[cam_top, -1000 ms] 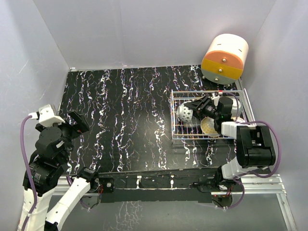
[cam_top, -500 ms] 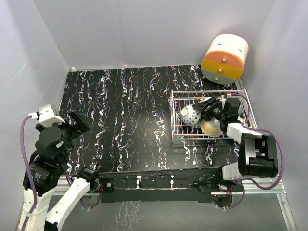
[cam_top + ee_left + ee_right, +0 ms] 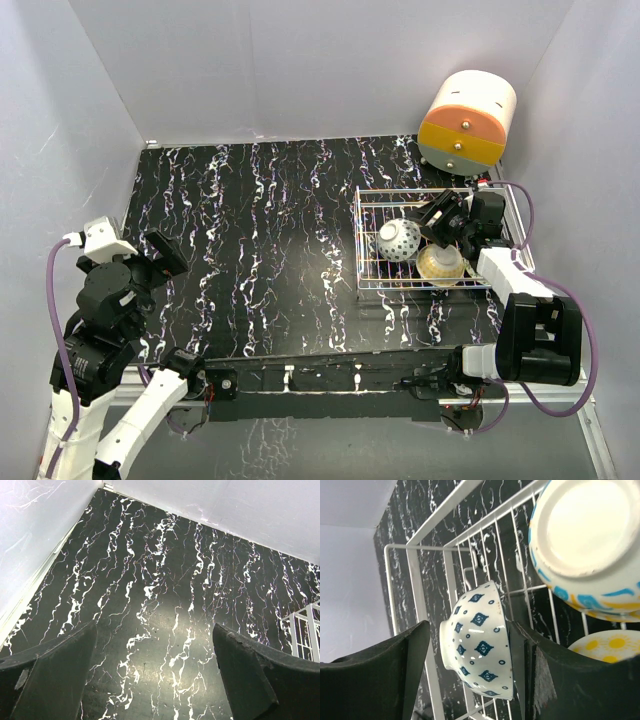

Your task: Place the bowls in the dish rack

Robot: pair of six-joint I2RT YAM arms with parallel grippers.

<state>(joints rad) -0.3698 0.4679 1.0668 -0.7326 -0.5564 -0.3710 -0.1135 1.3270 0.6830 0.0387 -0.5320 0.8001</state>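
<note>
**Letting go of the blue-diamond bowl without bumping its neighbours**

Going by the right wrist view: right gripper [image 3: 470,626] spread apart either side of the blue-diamond bowl [image 3: 477,640]. Clear gap on the left-hand finger. Right-hand finger very close, touching or not, can't tell. Bowl lying on its side on the wires of the dish rack [image 3: 415,580], lower middle of the frame, so probably the release step.

Tips for doing it cleanly:
- Open a bit wider before moving, so neither finger drags the rim.
- Back straight out along the fingers, no sideways swing. Upturned bowl [image 3: 585,535] sits just beside at upper right and a yellow-flowered bowl [image 3: 610,645] at the right edge, both easy to clip.
- Watch for a roll, since a bowl resting on its side on thin wires looks wobbly.

Left gripper [image 3: 154,627] wide apart with nothing in it, over the black marbled tabletop [image 3: 165,580], well out of the way.
</note>
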